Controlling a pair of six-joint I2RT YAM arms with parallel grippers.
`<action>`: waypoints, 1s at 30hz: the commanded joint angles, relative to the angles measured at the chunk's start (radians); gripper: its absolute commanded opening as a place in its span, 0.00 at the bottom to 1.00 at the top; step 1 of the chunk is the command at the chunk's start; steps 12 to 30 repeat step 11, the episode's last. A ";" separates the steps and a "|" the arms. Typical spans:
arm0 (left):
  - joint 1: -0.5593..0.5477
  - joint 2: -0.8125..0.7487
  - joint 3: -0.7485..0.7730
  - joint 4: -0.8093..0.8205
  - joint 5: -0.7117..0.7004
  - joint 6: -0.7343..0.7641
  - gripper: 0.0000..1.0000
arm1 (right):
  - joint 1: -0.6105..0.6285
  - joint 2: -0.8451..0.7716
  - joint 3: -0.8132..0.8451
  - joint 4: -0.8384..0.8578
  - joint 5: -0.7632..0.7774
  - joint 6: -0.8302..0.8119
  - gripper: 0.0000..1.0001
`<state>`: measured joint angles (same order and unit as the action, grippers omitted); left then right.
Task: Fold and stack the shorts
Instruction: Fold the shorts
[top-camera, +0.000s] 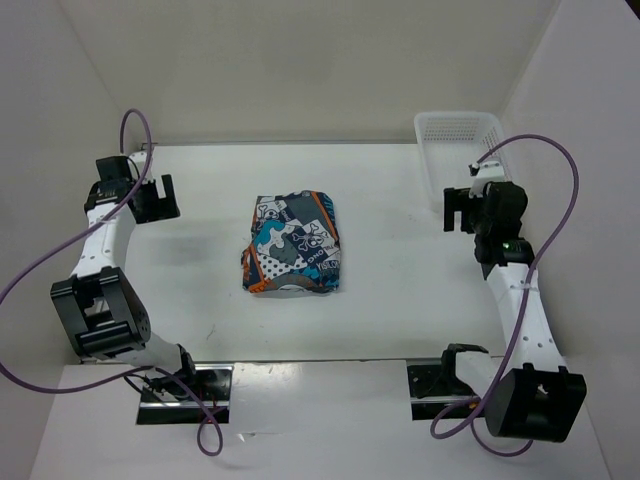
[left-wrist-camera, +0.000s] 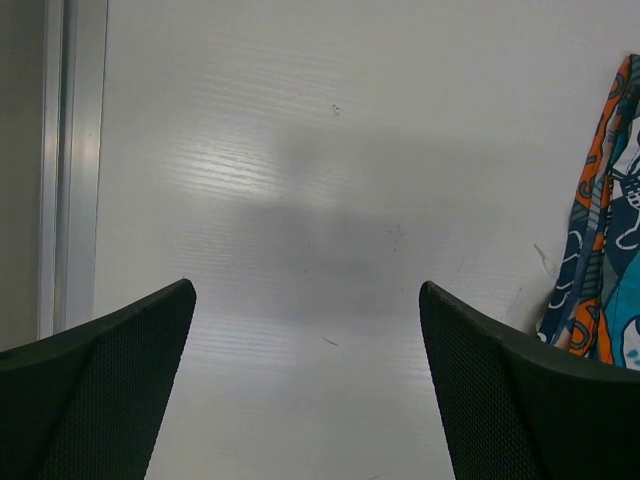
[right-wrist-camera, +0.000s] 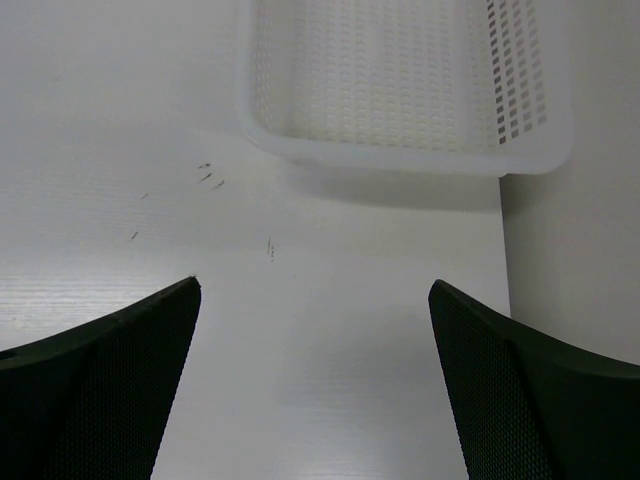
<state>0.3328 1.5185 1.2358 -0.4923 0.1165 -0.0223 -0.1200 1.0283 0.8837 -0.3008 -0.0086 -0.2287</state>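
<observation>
The shorts (top-camera: 293, 245) lie folded into a compact rectangle in the middle of the white table, showing their teal, orange, white and dark grey patchwork print. One edge of them shows at the right side of the left wrist view (left-wrist-camera: 603, 250). My left gripper (top-camera: 156, 198) is open and empty at the far left of the table, well apart from the shorts. My right gripper (top-camera: 458, 210) is open and empty at the right, just in front of the basket. Both wrist views show the fingers (left-wrist-camera: 110, 390) (right-wrist-camera: 520, 390) spread wide over bare table.
A white plastic mesh basket (top-camera: 458, 140) stands at the back right corner, seen empty in the right wrist view (right-wrist-camera: 400, 150). White walls close in the back and both sides. A metal rail (left-wrist-camera: 70, 160) runs along the table's left edge.
</observation>
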 joint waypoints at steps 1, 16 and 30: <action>0.003 -0.040 -0.002 0.037 0.003 0.022 0.99 | 0.006 -0.040 -0.020 0.019 -0.047 -0.014 1.00; 0.003 -0.078 -0.021 0.037 0.057 0.022 0.99 | 0.006 -0.094 -0.058 0.009 -0.134 -0.014 1.00; 0.003 -0.078 -0.021 0.037 0.057 0.022 0.99 | 0.006 -0.094 -0.058 0.009 -0.134 -0.014 1.00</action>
